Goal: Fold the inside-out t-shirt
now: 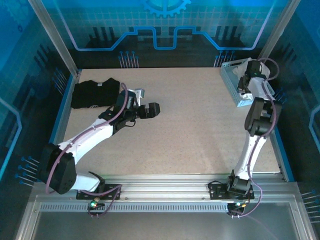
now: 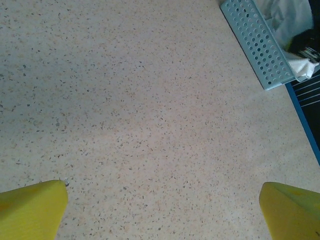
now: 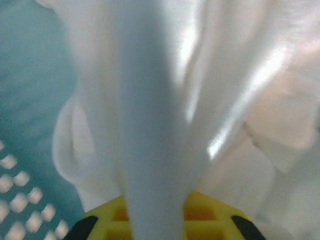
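- Right fingers (image 3: 207, 212), clamped on a fold of the white shirt (image 3: 150, 100), could lose it or drag the basket (image 3: 20, 150) beside them.
- Left fingers (image 2: 30, 212) stand apart above the counter (image 2: 150, 100).

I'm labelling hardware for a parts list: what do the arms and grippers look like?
The left arm and right arm have white links, black joint housings and purple cables alongside. The left gripper has yellow fingers; the right gripper shows yellow gridded plastic too.
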You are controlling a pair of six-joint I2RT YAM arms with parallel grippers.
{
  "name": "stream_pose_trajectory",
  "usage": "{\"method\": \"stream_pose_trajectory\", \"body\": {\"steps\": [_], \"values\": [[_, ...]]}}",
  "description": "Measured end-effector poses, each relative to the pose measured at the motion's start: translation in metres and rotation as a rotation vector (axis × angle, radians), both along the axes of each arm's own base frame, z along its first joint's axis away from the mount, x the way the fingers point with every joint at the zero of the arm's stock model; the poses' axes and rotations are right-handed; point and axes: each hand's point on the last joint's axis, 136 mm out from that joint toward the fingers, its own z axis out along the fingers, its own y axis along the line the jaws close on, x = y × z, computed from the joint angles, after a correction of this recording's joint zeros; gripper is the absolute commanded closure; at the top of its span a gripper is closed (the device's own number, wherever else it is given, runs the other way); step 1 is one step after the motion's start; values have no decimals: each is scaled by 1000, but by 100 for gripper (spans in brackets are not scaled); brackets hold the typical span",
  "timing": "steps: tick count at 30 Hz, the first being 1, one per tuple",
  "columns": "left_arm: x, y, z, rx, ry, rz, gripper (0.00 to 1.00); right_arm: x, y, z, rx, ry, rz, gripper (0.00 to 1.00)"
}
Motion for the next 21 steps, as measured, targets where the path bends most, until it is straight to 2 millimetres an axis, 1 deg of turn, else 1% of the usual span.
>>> {"method": "stream_pose_trajectory", "body": {"steps": [1,2,3,4,6,8,9,11,14,16,19,21], "values": [[0,0,2,-4,-4,0,1,-14,6,13,12,-44,-8,98],[-1,-1,5,-8,-11,-2,1,-29,12,32,22,-113,-18,100],[-3,-2,9,-14,-19,-7,1,-43,17,57,29,-200,-28,100],[-5,-3,13,-19,-27,-13,1,-51,21,77,35,-275,-35,100],[-10,-7,22,-31,-46,-29,1,-65,27,129,40,-469,-42,100],[-15,-10,29,-40,-61,-42,1,-75,34,166,51,-617,-36,100],[-16,-11,31,-43,-67,-46,1,-81,37,180,58,-677,-33,100],[-18,-12,34,-46,-73,-48,1,-93,43,198,75,-765,-28,100],[-20,-11,35,-48,-76,-48,1,-115,52,216,101,-857,-26,100],[-23,-10,34,-47,-73,-49,1,-127,57,232,114,-914,-24,100],[-26,-9,34,-47,-76,-52,1,-146,69,266,134,-1019,0,100],[-27,-8,36,-47,-80,-48,1,-160,87,295,150,-1099,47,100]]}}
